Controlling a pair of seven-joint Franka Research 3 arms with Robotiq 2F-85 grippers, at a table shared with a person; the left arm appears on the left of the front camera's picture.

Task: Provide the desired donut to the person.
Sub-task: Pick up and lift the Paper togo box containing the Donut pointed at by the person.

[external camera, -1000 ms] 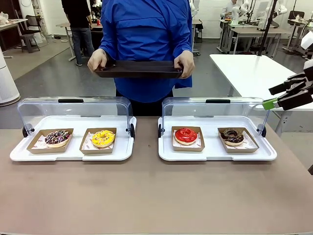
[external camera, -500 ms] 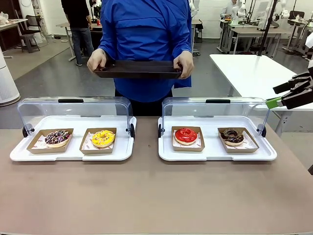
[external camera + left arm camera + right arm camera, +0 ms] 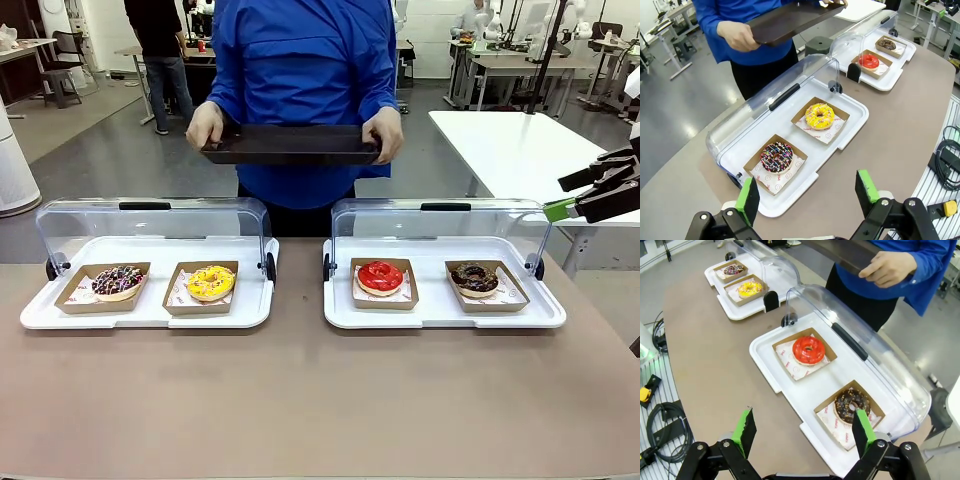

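The person (image 3: 300, 70) in a bright blue jacket stands at the far side, both hands holding a dark tray (image 3: 290, 145) level at waist height. Four donuts lie in cardboard boats: a sprinkled chocolate one (image 3: 117, 281) and a yellow one (image 3: 210, 283) in the left white case, a red one (image 3: 380, 277) and a dark chocolate one (image 3: 474, 278) in the right case. My right gripper (image 3: 585, 200) hovers open, high at the right edge above that case. My left gripper (image 3: 807, 195) is open, well above the sprinkled donut (image 3: 777, 157) and yellow donut (image 3: 820, 115).
Both white display cases (image 3: 145, 310) (image 3: 440, 315) have their clear lids (image 3: 150, 225) swung up at the back. Bare brown tabletop (image 3: 300, 400) stretches in front of them. A white table (image 3: 510, 140) stands behind on the right. Cables (image 3: 665, 420) lie off the table's edge.
The person has shifted slightly to the right and lowered the tray a little. My right gripper drew back slightly toward the right edge, then held still.
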